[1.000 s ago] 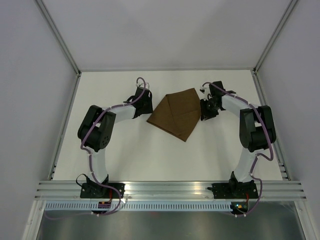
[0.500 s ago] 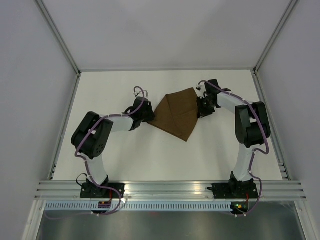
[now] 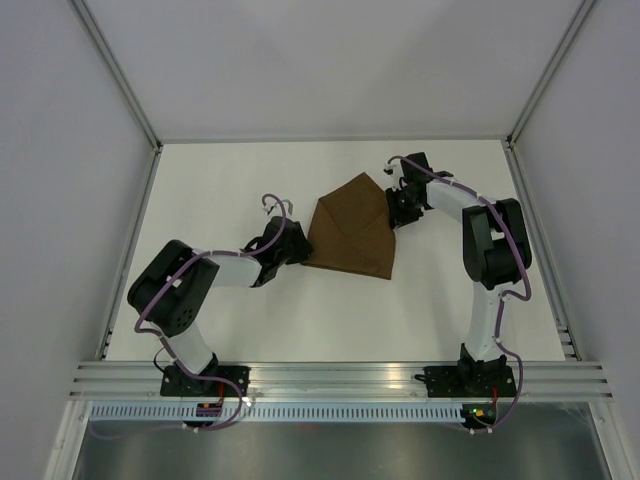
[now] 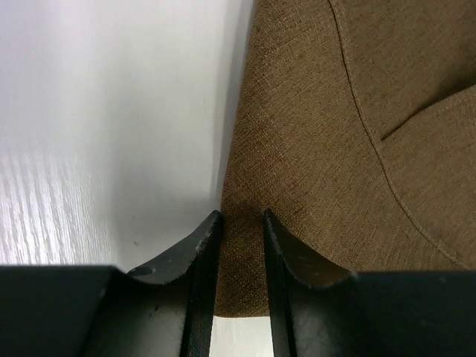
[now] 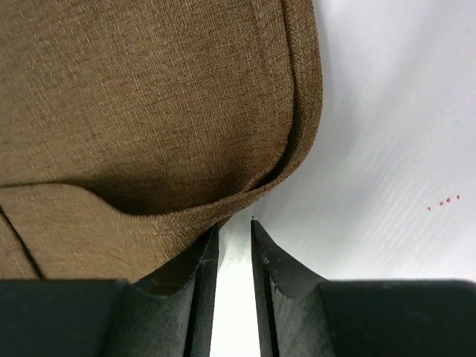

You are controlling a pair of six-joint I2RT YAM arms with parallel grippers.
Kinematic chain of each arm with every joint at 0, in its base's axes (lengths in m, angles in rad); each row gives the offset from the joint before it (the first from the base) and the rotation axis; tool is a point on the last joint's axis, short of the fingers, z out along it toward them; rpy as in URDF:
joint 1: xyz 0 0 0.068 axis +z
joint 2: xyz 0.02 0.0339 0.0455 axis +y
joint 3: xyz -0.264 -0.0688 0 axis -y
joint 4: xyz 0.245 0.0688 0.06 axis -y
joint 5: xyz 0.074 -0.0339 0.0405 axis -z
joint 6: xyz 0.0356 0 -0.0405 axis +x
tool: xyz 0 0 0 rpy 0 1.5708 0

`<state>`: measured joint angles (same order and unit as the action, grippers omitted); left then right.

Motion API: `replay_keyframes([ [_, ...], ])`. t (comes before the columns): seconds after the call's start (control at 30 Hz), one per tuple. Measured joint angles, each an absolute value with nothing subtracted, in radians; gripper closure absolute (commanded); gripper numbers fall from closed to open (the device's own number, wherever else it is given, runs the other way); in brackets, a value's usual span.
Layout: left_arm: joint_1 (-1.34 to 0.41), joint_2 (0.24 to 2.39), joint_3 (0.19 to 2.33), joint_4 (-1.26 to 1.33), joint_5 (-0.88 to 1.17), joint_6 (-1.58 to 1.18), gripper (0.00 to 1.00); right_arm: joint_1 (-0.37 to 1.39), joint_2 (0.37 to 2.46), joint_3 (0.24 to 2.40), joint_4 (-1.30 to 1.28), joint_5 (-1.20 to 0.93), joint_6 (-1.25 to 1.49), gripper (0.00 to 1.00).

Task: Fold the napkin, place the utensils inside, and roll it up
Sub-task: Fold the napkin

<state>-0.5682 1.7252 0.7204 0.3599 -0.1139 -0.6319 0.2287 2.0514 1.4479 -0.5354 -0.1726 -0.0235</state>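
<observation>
Top view hides it, but wrist cams show left fingers (image 4: 199, 256) pinching the napkin (image 3: 352, 232) corner at 8 o'clock; right fingers (image 5: 269, 260) nearly together, can't tell if gripping.

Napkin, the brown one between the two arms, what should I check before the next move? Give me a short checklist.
1. Grip of the left claw on the plain dark brown cloth napkin: ok, a corner sits between its nearly closed fingers.
2. Grip of the right claw: cannot tell, the cloth edge reaches its tips but the white table shows in the gap.
3. First fold: ok, overlapping layers show.
4. Cloth flat: not ok, the right edge curls up.
5. A table knife at hand: cannot tell, none in view.
</observation>
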Motion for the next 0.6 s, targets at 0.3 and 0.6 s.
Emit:
replay_keyframes([
  [0.3,-0.631,1.654,0.642,0.358,-0.158,-0.697,0.59,0.253,2.061,1.463,-0.535,-0.168,-0.03,0.7],
  [0.6,-0.621,1.554,0.657,0.194,-0.233,-0.67,0.48,0.204,1.985,1.399,-0.523,-0.141,-0.071,0.58],
])
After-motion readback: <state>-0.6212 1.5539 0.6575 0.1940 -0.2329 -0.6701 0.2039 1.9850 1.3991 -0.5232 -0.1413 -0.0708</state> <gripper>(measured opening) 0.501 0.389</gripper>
